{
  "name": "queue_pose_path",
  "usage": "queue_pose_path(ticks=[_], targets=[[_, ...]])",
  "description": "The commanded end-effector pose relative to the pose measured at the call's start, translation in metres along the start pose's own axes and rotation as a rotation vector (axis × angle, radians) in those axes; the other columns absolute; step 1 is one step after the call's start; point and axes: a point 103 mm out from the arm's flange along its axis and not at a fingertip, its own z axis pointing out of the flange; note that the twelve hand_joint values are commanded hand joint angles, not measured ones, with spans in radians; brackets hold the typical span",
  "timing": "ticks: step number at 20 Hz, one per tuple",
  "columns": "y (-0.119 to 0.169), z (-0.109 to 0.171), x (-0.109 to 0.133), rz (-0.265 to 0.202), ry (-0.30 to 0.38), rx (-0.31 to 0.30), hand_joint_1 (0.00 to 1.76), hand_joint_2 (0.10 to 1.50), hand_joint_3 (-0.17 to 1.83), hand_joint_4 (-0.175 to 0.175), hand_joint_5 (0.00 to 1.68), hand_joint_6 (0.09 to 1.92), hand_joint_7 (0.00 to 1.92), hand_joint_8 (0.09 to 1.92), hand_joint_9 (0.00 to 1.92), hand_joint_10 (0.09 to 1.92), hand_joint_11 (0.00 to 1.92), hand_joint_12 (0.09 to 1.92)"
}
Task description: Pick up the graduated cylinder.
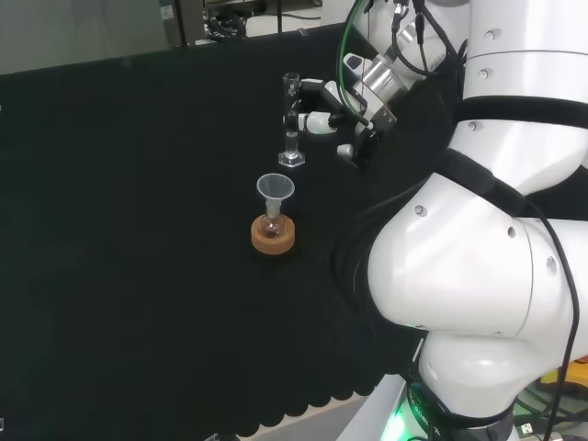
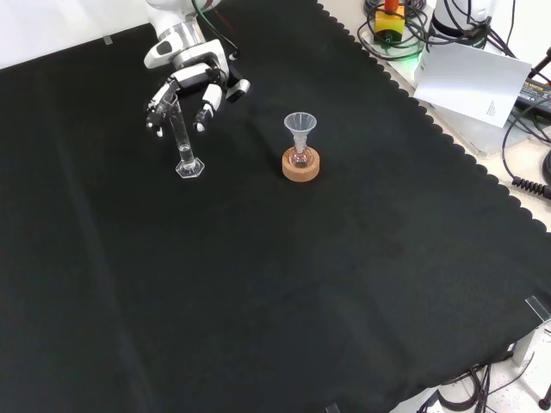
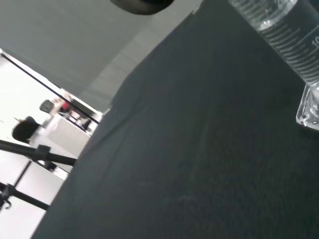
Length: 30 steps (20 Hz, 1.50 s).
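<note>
On the black cloth of the bench [image 2: 362, 284], the graduated cylinder [image 2: 182, 142] is standing upright on its flat angular foot, to the left of the cork ring in the front view and beyond it in the head view. The hand [image 2: 191, 82] is hovering right at the cylinder's upper part, its fingers [image 2: 205, 110] hanging relaxed and spread to either side of the tube, so the hand is reading as open and not yet closed round anything; whether any finger is already touching the glass is too fine to tell. The cylinder is looking like clear glass or plastic, so it is probably light, stiff, smooth and slippery, and breakable if it tips. Being tall and narrow on a small foot, it is likely to topple from a sideways nudge, so a sensible hold would be around the middle or upper tube, with thumb and fingers closing evenly from opposite sides before any lift. In the wrist view the tube's printed scale and a corner of the foot are showing close by. Counting the ware that is plainly showing: one graduated cylinder, one small funnel [image 2: 300, 126] sitting in the neck of one small flask [image 2: 300, 157], and one cork ring [image 2: 300, 168] serving as that flask's stand.
</note>
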Motion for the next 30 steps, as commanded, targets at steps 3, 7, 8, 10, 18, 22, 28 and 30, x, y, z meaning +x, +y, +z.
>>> queue_pose_path(ticks=[3,7,8,10,18,22,28,30], targets=[[0.007,0.004,-0.001,-0.027,0.027,-0.022,0.99,0.96,-0.17,-0.052,0.54,0.11,0.49,0.63,0.67,0.55,0.40,1.27],[0.009,0.009,0.000,-0.035,0.028,-0.006,1.01,0.96,-0.17,-0.050,0.55,0.12,0.51,0.63,0.70,0.53,0.42,1.25],[0.009,0.011,0.001,-0.036,0.029,-0.001,1.01,0.96,-0.17,-0.050,0.55,0.12,0.51,0.63,0.70,0.53,0.43,1.25],[0.009,0.013,0.000,-0.036,0.030,0.003,1.02,0.96,-0.17,-0.048,0.57,0.14,0.53,0.62,0.72,0.52,0.47,1.22],[0.012,0.021,-0.001,-0.031,0.043,-0.005,1.07,1.00,-0.17,-0.037,0.61,0.45,0.60,0.59,0.85,0.40,0.60,1.14],[0.012,0.025,-0.002,-0.023,0.059,-0.021,1.08,1.01,-0.17,-0.034,0.63,0.51,0.62,0.60,0.87,0.40,0.63,1.13],[0.011,0.026,-0.004,-0.015,0.095,-0.071,1.07,1.03,-0.17,-0.031,0.68,0.56,0.66,0.60,0.91,0.39,0.68,1.11],[0.010,0.026,-0.005,-0.011,0.103,-0.072,1.07,1.03,-0.17,-0.029,0.70,0.57,0.67,0.61,0.92,0.39,0.69,1.10]])
